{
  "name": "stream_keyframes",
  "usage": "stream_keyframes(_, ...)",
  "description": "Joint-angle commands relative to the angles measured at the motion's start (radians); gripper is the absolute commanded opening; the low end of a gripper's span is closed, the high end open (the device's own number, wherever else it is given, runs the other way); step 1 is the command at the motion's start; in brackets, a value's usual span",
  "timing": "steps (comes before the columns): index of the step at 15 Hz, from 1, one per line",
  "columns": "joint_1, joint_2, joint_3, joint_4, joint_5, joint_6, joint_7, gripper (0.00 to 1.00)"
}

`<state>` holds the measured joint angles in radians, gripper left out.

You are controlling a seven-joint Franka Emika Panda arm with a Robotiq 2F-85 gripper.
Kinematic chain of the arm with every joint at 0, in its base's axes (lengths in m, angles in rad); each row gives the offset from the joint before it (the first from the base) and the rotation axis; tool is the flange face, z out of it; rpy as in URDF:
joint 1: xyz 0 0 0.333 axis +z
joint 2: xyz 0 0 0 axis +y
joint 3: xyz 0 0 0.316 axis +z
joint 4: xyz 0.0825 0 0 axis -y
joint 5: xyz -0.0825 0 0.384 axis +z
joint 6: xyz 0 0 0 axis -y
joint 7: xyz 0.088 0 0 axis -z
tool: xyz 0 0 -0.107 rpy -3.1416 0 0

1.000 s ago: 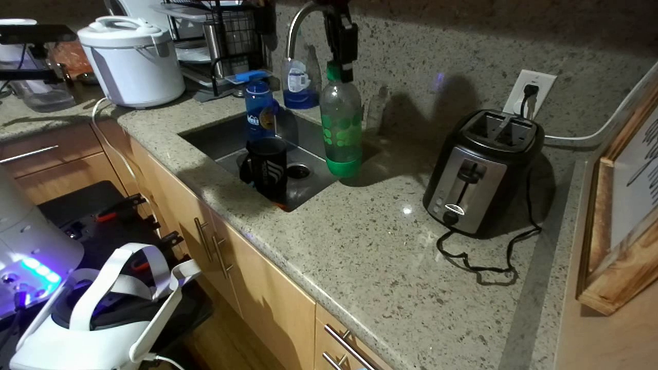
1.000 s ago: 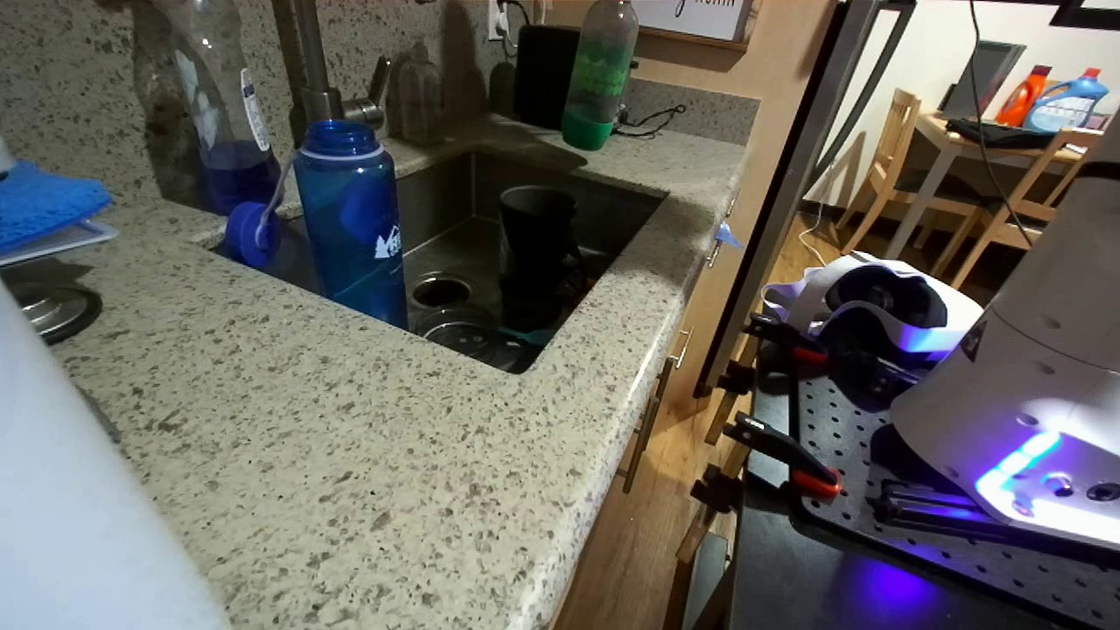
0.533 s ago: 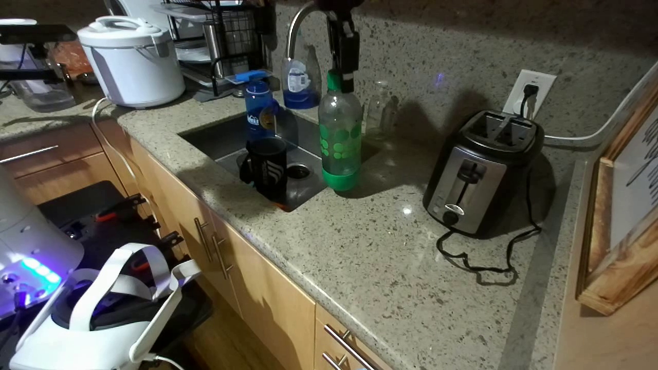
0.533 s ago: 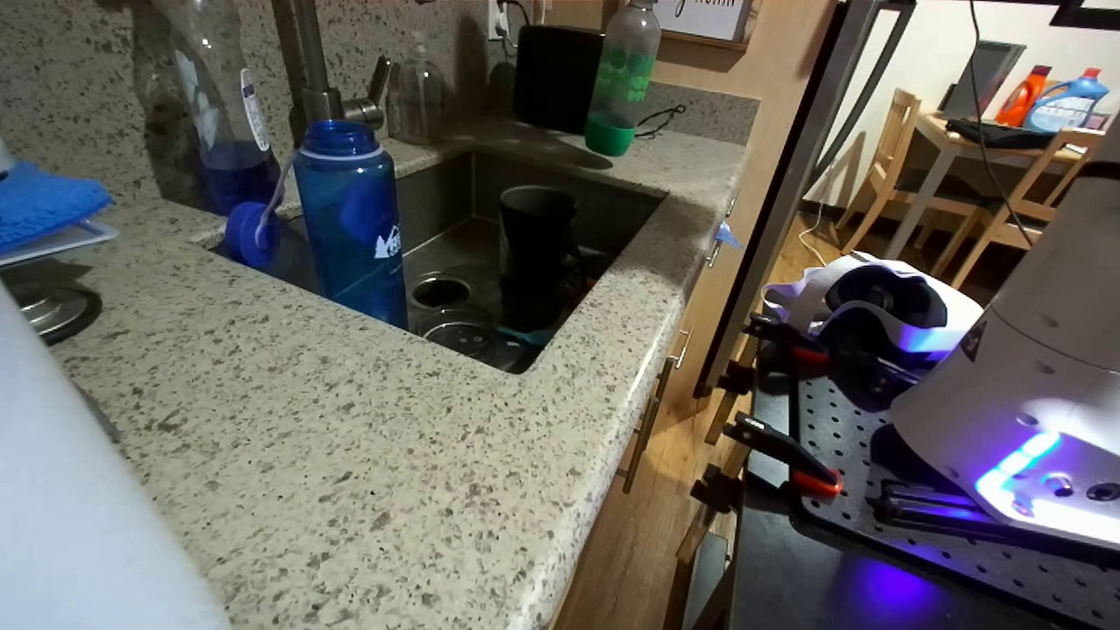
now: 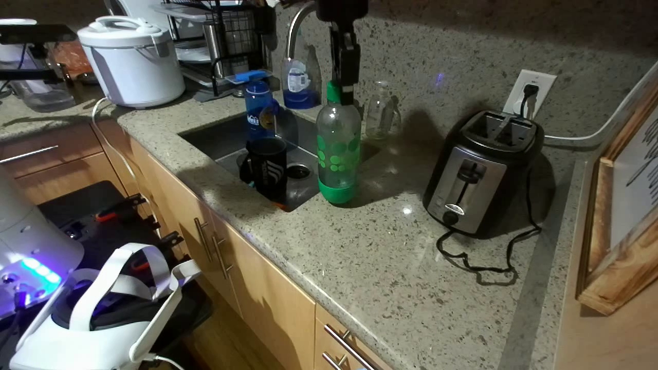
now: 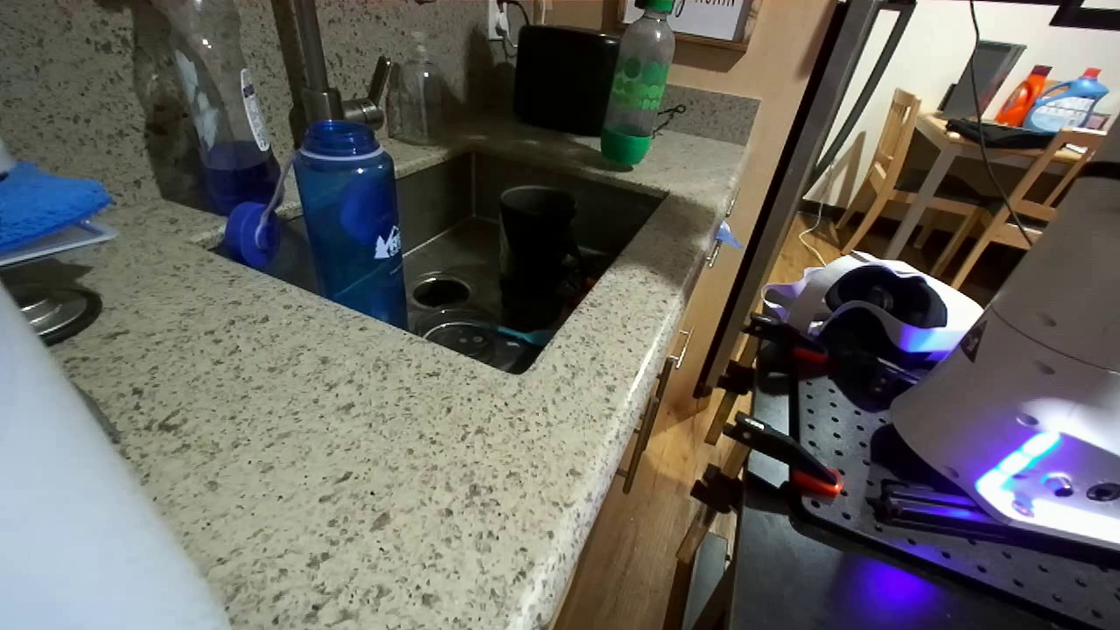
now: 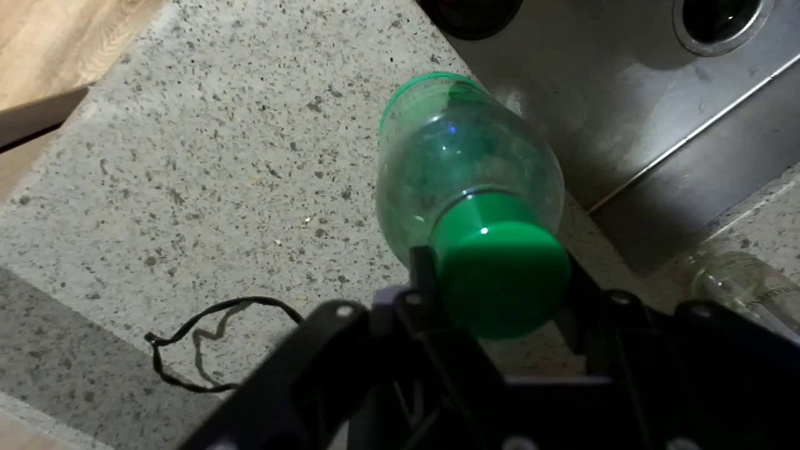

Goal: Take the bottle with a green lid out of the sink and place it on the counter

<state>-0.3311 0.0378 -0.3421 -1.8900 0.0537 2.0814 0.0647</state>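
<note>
The translucent bottle with a green lid (image 5: 337, 146) is upright beside the sink's toaster-side edge, over the counter (image 5: 370, 252). It shows in both exterior views (image 6: 639, 98). I cannot tell whether its green base touches the counter. My gripper (image 5: 343, 95) comes from above, its fingers closed around the green lid. In the wrist view the gripper (image 7: 500, 269) has a finger on each side of the lid, and the bottle (image 7: 462, 150) hangs below. The gripper is out of view in an exterior view. The steel sink (image 6: 446, 197) is left of the bottle.
A black mug (image 5: 270, 164) and a blue bottle (image 5: 259, 110) stand in the sink. The toaster (image 5: 478, 174) with its loose cord stands right of the held bottle. A clear glass bottle (image 5: 379, 110), a soap bottle (image 5: 300, 77) and the faucet (image 5: 293, 31) are behind.
The gripper and held bottle have moved lower and toward the counter's front edge. In an exterior view the bottle has shifted right, and its lid has come into the picture.
</note>
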Motion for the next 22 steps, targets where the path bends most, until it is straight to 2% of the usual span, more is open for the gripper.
stream_keyframes(1,-0.015,0.012,-0.008,0.022,0.011,-0.027,0.019,0.22)
stream_keyframes(12,-0.092,0.064,-0.073,0.089,0.099,-0.07,0.018,0.22)
stream_keyframes(22,-0.127,0.157,-0.07,0.195,0.204,-0.071,0.013,0.22)
